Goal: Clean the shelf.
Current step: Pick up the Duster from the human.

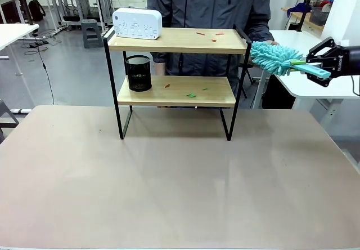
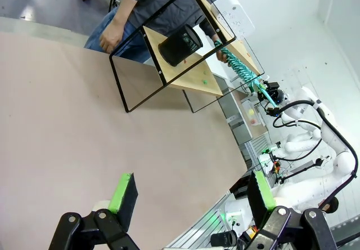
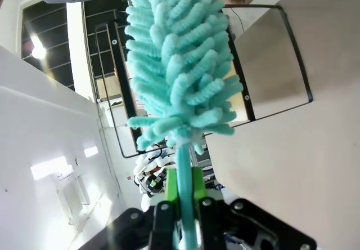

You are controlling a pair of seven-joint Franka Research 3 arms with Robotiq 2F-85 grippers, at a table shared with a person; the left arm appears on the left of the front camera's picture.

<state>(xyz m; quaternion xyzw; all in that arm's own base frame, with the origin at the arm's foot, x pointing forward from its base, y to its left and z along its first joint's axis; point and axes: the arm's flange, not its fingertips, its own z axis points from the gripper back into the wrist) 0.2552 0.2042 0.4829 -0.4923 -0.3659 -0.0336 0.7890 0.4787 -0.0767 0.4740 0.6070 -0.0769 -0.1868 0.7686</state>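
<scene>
Desk right in front of you, smooth and bare, and on its far half stands the shelf, upright on four thin black legs. Read it as light: stiff wooden boards in a wire-thin frame, so a hard sideways sweep would likely make it skid or rock on that slick top. If you need to steady it, go for a black corner post near the top board, not a board edge.

On the shelf's top board sits a white box at the left end, with small scraps towards the right. On the lower board there's a black mesh cup at the left and more scraps to its right.

Just off the shelf's right upper corner hangs the teal duster, its fluffy head near the frame, soft enough to bend around the posts. Your right hand is clamped on its stiff handle. Your left hand is spread wide and holds nothing, high over the desk, well short of the shelf's front.

Behind the shelf stands a person, one hand close to the duster head; whether it touches, you can't tell.
</scene>
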